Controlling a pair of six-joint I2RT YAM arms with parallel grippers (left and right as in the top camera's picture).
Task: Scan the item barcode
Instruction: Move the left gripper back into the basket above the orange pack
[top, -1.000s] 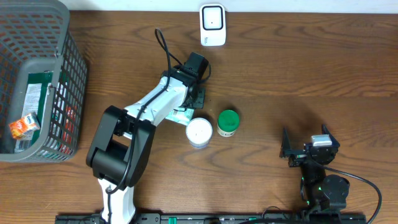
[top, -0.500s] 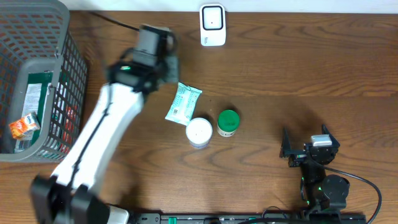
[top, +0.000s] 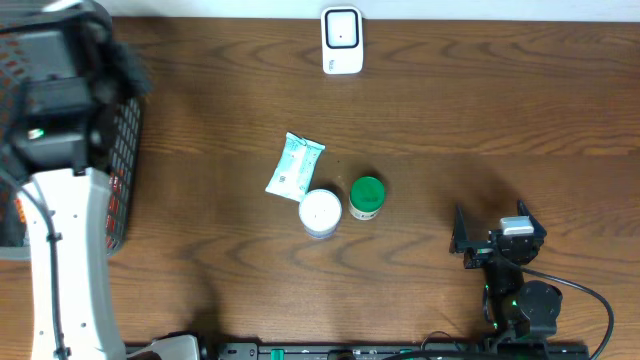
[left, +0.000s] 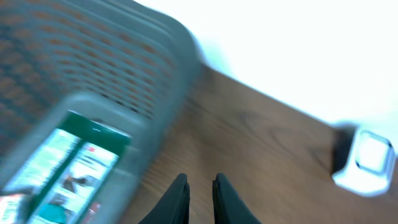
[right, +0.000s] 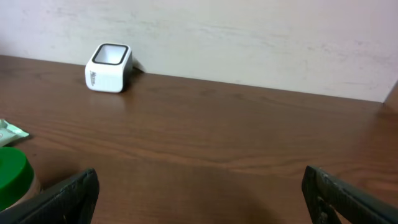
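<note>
Two arms work at one brown wooden table (top: 500, 110). The left gripper (left: 200, 182) hangs over the right rim of the single grey plastic mesh basket (top: 125, 130) at the far left, its two black fingers drawn almost together with nothing between them. The wrist view is blurred, but one green-and-white printed pack (left: 68, 168) shows lying inside the basket. The right gripper (right: 200, 171) sits parked at the near right of the table, its jaws spread wide and empty. One white box-shaped barcode scanner (top: 341, 40) stands at the far edge, near the middle. One pale green flat packet (top: 294, 165) lies on the bare wood mid-table, well apart from the scanner and from both grippers. Just near of it stand two small jars side by side: one with a white lid (top: 320, 211), touching or nearly touching the packet's near corner, and one with a green lid (top: 367, 195) to its right.
</note>
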